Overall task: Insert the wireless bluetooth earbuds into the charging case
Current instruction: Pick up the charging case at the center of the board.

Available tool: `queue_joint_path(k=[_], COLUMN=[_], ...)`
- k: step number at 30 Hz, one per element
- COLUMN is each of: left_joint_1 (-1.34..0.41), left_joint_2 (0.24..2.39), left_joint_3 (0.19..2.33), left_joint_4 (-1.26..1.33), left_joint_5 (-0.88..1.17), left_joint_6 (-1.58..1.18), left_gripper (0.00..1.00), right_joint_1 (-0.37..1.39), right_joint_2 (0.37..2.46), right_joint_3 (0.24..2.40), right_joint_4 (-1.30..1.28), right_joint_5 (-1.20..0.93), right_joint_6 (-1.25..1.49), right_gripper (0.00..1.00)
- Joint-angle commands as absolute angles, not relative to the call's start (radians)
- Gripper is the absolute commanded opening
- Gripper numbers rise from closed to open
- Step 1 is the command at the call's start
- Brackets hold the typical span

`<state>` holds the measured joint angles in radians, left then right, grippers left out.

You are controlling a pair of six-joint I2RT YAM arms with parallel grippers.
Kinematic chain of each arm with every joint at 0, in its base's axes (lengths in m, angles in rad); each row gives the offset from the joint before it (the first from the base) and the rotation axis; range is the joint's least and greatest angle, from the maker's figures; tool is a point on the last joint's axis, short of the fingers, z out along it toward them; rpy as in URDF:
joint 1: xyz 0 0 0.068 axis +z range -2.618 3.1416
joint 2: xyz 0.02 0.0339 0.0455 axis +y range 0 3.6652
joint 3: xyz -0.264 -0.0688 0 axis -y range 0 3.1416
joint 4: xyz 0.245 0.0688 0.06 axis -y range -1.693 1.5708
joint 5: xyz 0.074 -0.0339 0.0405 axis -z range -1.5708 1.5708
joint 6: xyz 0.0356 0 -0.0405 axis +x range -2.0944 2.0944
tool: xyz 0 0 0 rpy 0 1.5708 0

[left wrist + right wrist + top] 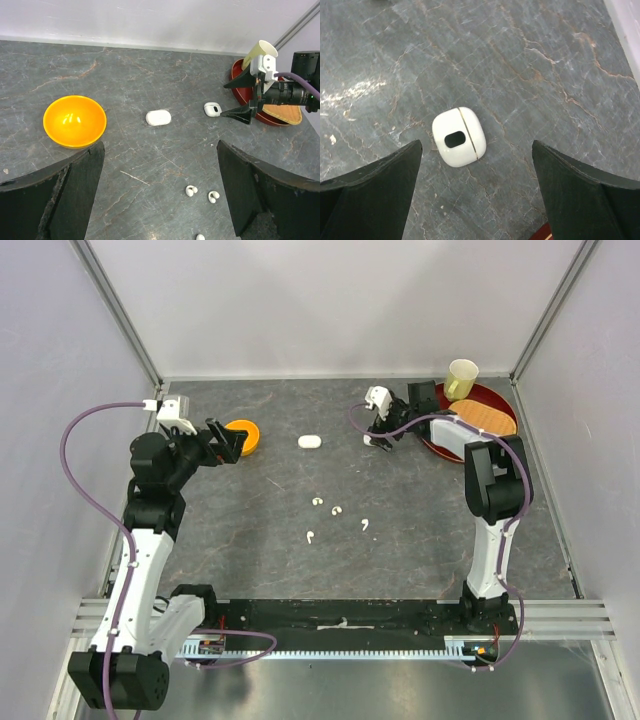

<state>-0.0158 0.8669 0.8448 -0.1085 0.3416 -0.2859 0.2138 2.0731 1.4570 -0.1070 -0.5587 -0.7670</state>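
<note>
Earbuds (336, 510), four tiny white pieces with short curved stems, loose about the middle of the dark marbled tabletop (420, 540), each apart from the others and well apart from both cases: one alone nearest the near edge, then three more in a loose row running left to right just beyond it. Farther on, toward the far edge and near its midpoint, a closed white charging case (309, 441), lying flat with nothing touching it. To its right, a second white case (459, 136) with a dark oval window and a thin seam line, flat on the tabletop beneath the right gripper (476, 145), fingers spread wide to either side and not closed on it, nothing held. Over on the left at about the same depth, the left gripper (232, 440), fingers likewise wide apart and empty, just beside an orange bowl (247, 432). At the far right corner, a red plate (500, 398) bearing a flat tan piece (485, 418), and at its far rim a pale yellow cup (462, 378).
</note>
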Motion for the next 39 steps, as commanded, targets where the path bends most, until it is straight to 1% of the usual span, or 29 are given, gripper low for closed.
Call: queue_joint_path(k=[1,2,5,9,15,25,30,39], left_joint_1=[-0.009,-0.009,-0.005,-0.005,0.029,0.057,0.063,0.066], left_joint_2=[0.873,0.874,0.877,0.879,0.894,0.911,0.916,0.916], left_joint_3=[0.845,0.845,0.845,0.845,0.845,0.847,0.847,0.847], left_joint_4=[-0.066,-0.064,-0.06,-0.06,-0.054,-0.049,-0.049,-0.049], left_joint_5=[0.38,0.383,0.396,0.402,0.425,0.449,0.454,0.463], left_joint_6=[-0.261,-0.262,-0.262,-0.264,-0.272,-0.287,-0.291,-0.293], left_gripper=[0.99,0.99,0.99,0.99,0.99,0.99,0.99,0.99], right_joint_1=[0.219,0.215,0.193,0.176,0.166,0.16,0.158,0.158], right_joint_2=[2.075,2.097,2.138,2.186,2.296,2.388,2.398,2.425], right_joint_3=[1.488,1.506,1.571,1.621,1.796,1.905,1.922,1.971], right_joint_4=[-0.179,-0.24,-0.316,-0.362,-0.551,-0.667,-0.713,-0.821], right_joint_5=[-0.637,-0.649,-0.678,-0.69,-0.715,-0.785,-0.818,-0.836], right_joint_6=[-0.957,-0.989,-1.067,-1.12,-1.216,-1.244,-1.255,-1.276], right_gripper=[0.98,0.98,0.98,0.98,0.94,0.91,0.88,0.86])
